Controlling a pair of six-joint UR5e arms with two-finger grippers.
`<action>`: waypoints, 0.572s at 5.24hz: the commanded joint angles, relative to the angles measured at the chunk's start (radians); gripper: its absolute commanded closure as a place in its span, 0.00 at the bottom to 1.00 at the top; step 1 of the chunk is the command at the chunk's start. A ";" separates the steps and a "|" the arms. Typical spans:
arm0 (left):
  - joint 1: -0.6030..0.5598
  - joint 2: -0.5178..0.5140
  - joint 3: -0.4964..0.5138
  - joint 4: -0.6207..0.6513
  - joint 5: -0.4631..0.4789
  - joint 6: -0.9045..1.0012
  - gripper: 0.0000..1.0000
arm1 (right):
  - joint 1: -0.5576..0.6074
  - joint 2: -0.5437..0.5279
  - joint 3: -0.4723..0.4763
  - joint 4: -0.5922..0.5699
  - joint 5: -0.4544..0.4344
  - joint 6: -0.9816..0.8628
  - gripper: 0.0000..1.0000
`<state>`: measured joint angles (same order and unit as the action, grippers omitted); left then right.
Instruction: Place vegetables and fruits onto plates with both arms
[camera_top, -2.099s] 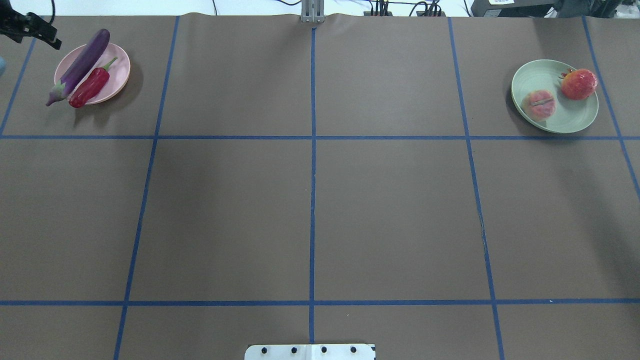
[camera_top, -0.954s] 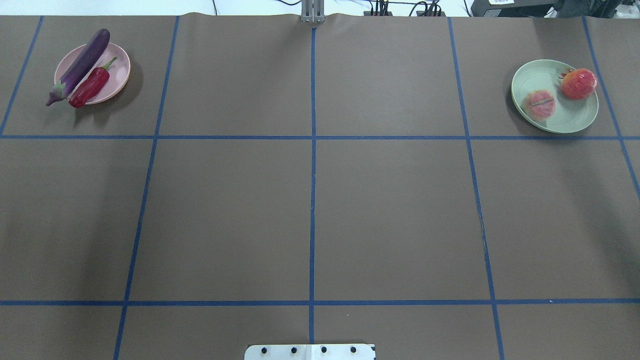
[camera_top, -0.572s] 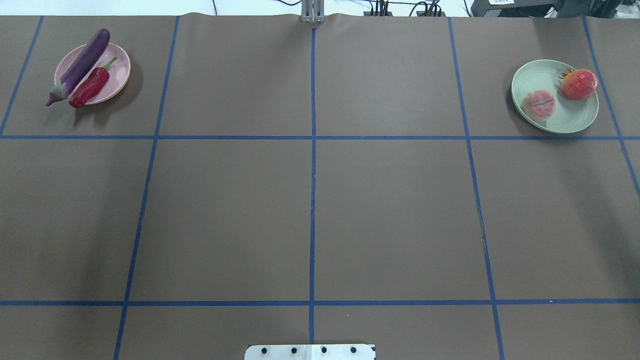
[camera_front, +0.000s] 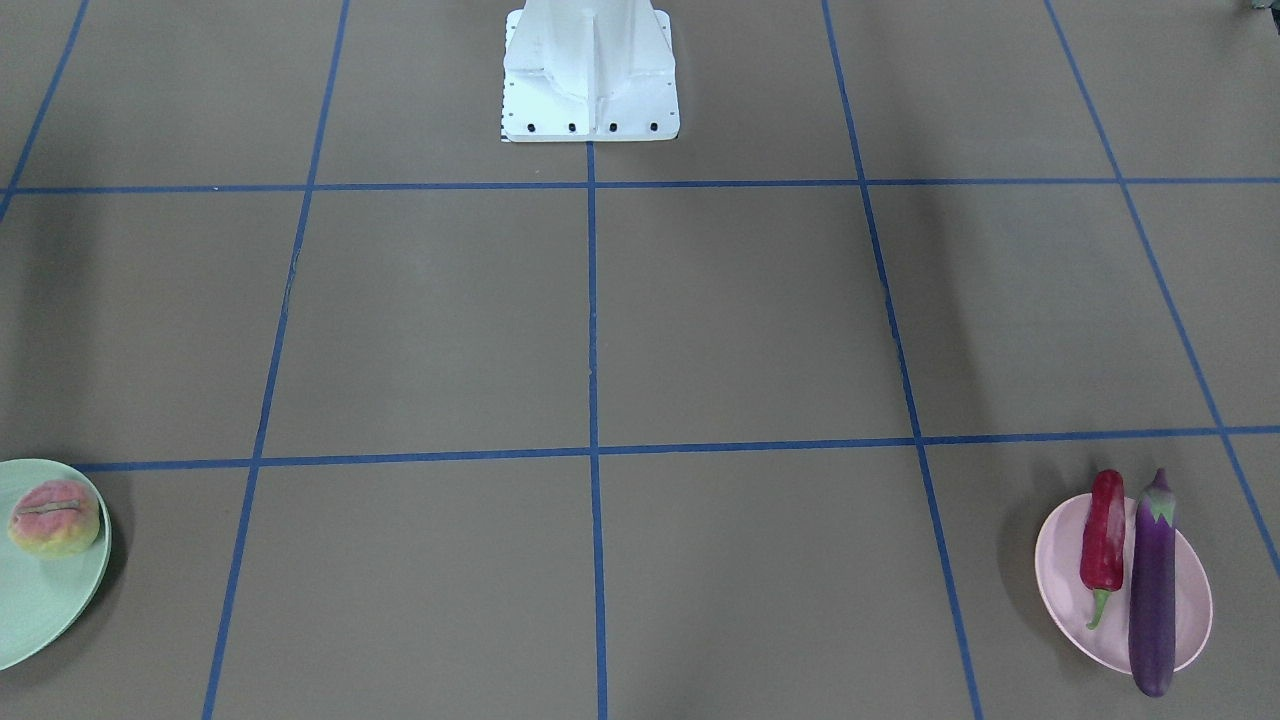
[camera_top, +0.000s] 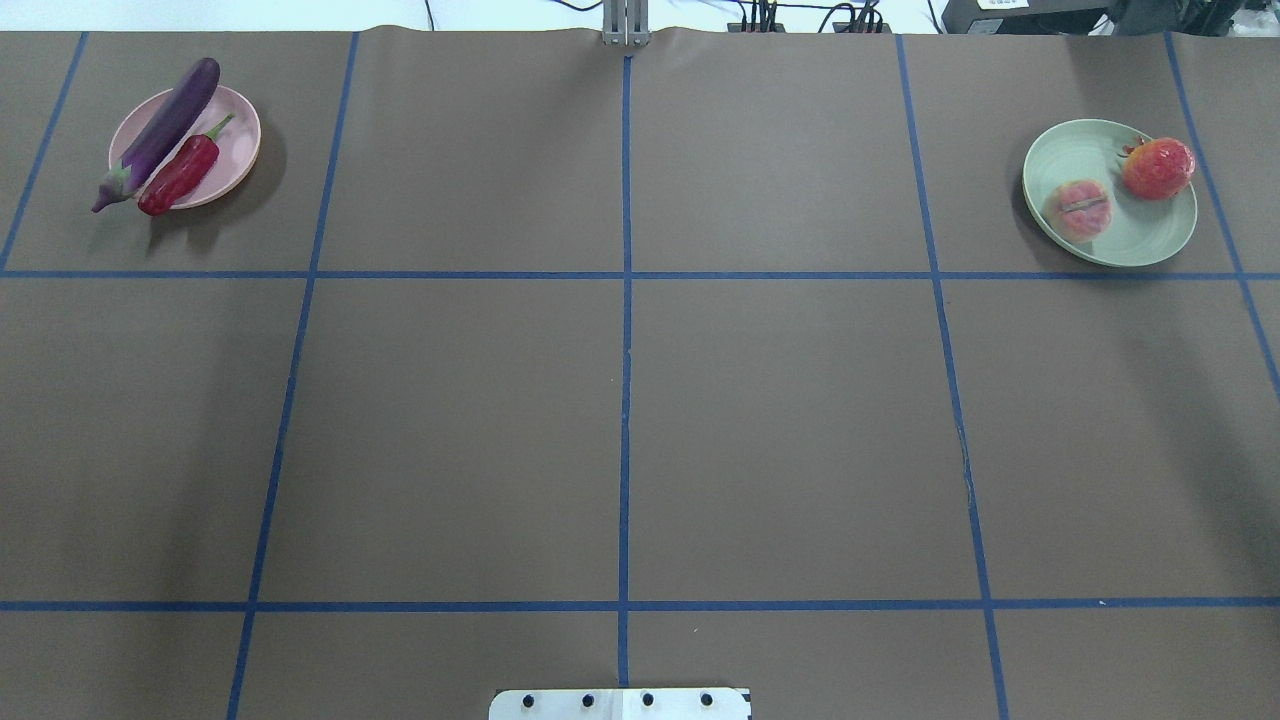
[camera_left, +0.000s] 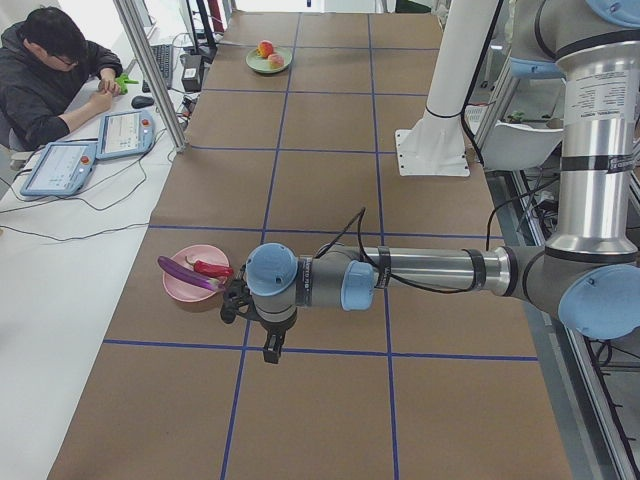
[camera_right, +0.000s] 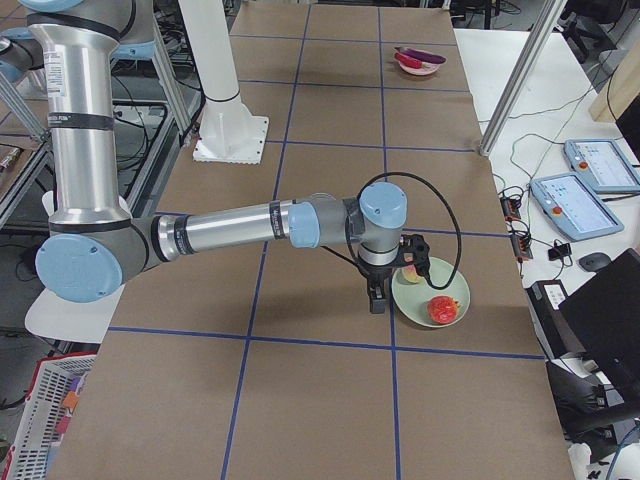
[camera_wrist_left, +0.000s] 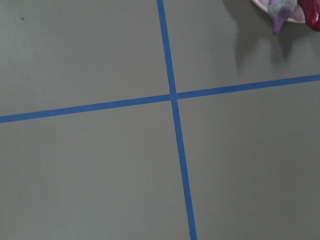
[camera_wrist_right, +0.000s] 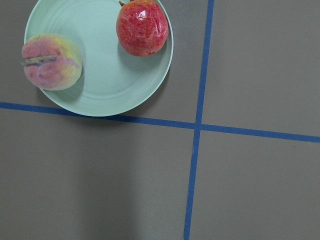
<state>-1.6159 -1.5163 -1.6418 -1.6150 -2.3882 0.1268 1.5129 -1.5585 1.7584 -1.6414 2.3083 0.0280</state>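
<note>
The purple eggplant (camera_top: 160, 130) and the red chili (camera_top: 180, 172) lie side by side on the pink plate (camera_top: 238, 140) at the far left. The peach (camera_top: 1078, 208) and the pomegranate (camera_top: 1158, 167) sit on the mint green plate (camera_top: 1075, 150) at the far right. Both grippers are outside the overhead and front views. In the exterior left view my left gripper (camera_left: 268, 340) hangs just beside the pink plate (camera_left: 190, 290). In the exterior right view my right gripper (camera_right: 378, 295) hangs beside the green plate (camera_right: 432, 290). I cannot tell whether either is open or shut.
The white pedestal (camera_front: 590, 70) stands at the robot's side of the table. Blue tape lines grid the brown table. An operator (camera_left: 50, 70) sits by tablets (camera_left: 125, 133) past the table's far edge, behind an aluminium post (camera_left: 150, 70).
The left gripper, seen at the overhead view's top left corner 2.1 s ago, has left that view. The plates and the food have not moved.
</note>
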 joint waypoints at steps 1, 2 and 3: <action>-0.001 -0.001 -0.010 -0.002 0.032 0.004 0.00 | -0.011 -0.001 -0.007 0.000 -0.003 0.000 0.00; 0.001 -0.001 -0.012 -0.002 0.032 0.004 0.00 | -0.029 0.000 -0.010 0.002 -0.003 0.000 0.00; 0.001 -0.001 -0.013 -0.002 0.032 0.004 0.00 | -0.030 0.000 -0.010 0.002 -0.003 -0.002 0.00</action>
<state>-1.6157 -1.5171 -1.6535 -1.6167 -2.3567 0.1303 1.4872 -1.5589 1.7496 -1.6401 2.3057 0.0272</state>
